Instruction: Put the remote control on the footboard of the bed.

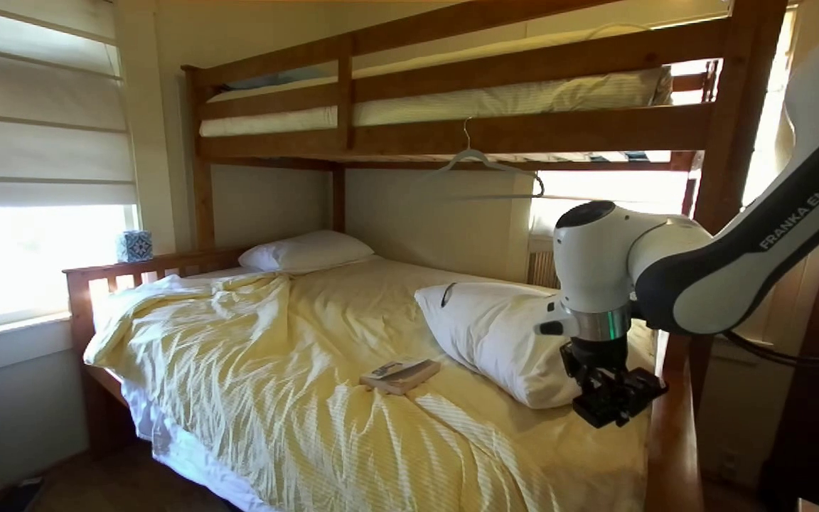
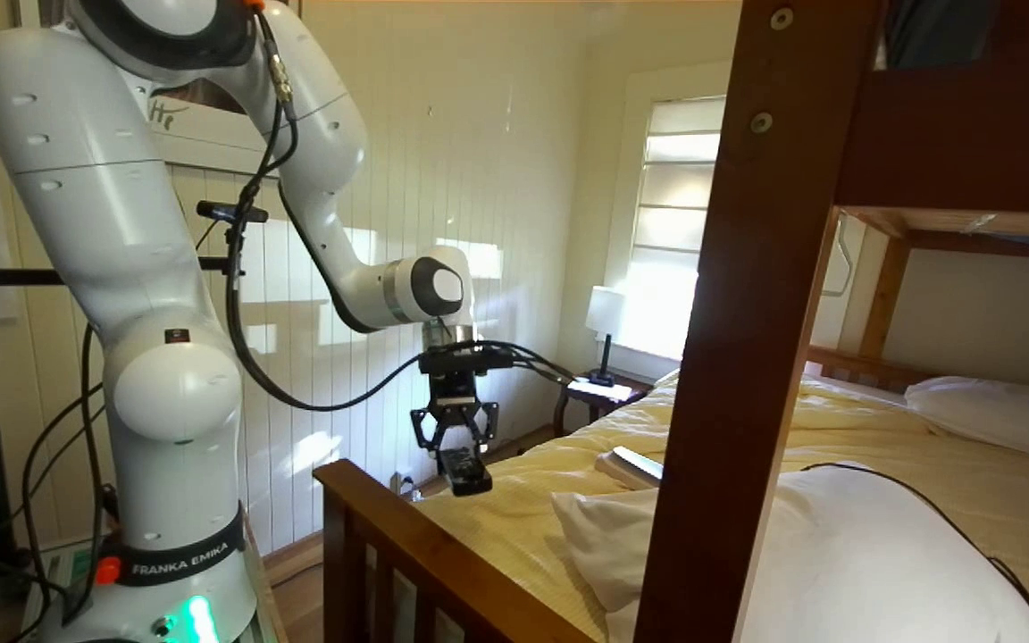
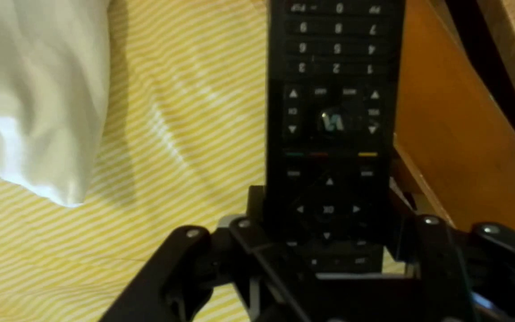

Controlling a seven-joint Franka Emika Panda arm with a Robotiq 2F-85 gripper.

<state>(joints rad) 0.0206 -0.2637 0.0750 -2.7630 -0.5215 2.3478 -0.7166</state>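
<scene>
"So, what have you got down there?"

"The remote point(image 3: 331, 147). My fingers point(image 3: 401, 230) are clamped on its two long sides, spread no wider than it is, and they grip near the end with the arrow buttons point(image 3: 328, 209); most of its length sticks out past them."

"Is it on the footboard point(image 2: 439, 549) yet?"

"No. It hangs over the bed point(image 1: 324, 320), above the yellow sheet point(image 3: 186, 103), just beside the footboard. In the wrist view the footboard's flat top lies to the right of it, and the remote covers a bit of the inner edge, so I take the remote to be the higher of the two. How much higher, I can't tell."

"Lined up?"

"Not really, and the move turns on that. Its long axis lies at a slant to the footboard's edge. I'd say I need to go sideways, toward the footboard and away from the pillow point(image 3: 38, 98), and turn until the remote lies along that narrow top."

"And if you skip the turn?"

"Then an end would jut over the side, I reckon, and it could tip off onto the sheet. Better to ease my hold only once it rests flat."
</scene>
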